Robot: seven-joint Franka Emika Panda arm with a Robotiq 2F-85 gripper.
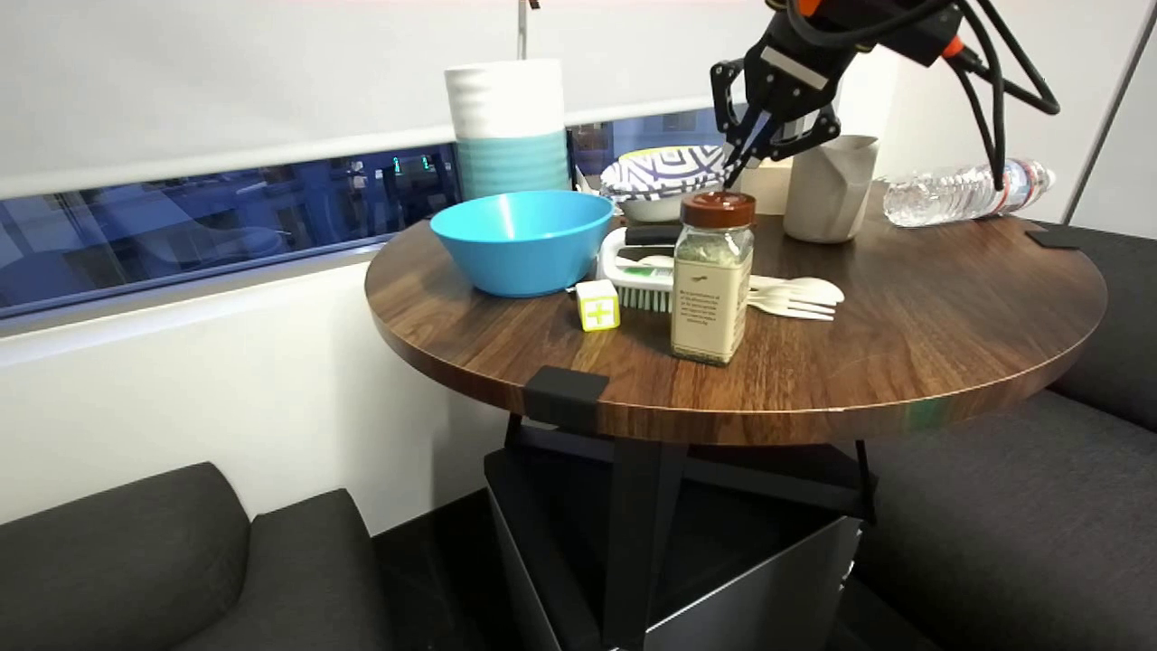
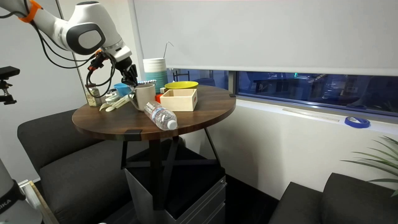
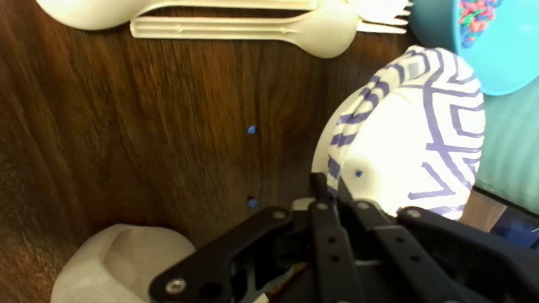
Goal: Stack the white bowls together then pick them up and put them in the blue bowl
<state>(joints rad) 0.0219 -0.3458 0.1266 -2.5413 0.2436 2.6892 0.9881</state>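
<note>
Right of centre in the wrist view, a white bowl (image 3: 421, 134), its rim clamped in the claw (image 3: 332, 187), shows angular purple stripes; upper right, the blue bowl (image 3: 505, 61) holds coloured bits (image 3: 477, 21).

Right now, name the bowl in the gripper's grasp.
The purple-patterned white bowl, its rim pinched; the plain blue bowl and yellow bowl aren't held.

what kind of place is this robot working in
Probably an office lounge or break corner, though a home nook can't be ruled out. The signs: a round table, dark cushioned seating and a grey drawer unit of the office sort.
</note>
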